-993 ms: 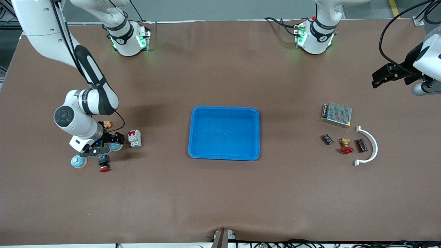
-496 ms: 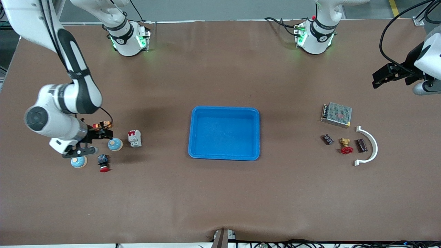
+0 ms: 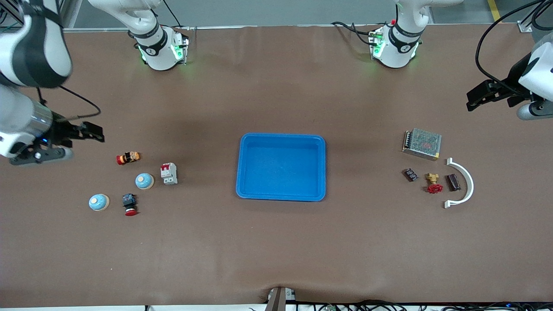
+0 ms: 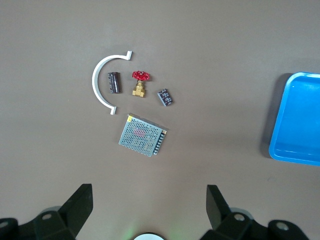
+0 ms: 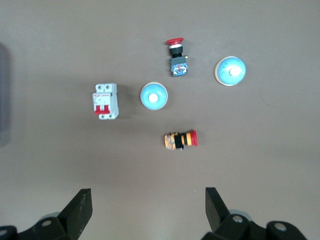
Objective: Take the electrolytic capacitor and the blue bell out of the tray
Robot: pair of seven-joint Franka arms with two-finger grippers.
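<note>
My two arms are glossy white w/ black joint bands. Right arm has a round grey-black cap & a thin black cable looping off the wrist. Left arm trails thick black cables. Both bases are white w/ black rings & green lights. Left gripper & right gripper have matte black angular fingers w/ screw holes.

table: matt brown, cloth-like covering, faint creases | tray: blue plastic, smooth, slight sheen | power supply: perforated metal mesh casing, dull silver | curved bracket: white plastic, smooth | valve: brass-coloured metal body, red handwheel | arms: glossy white shells, black bands
</note>
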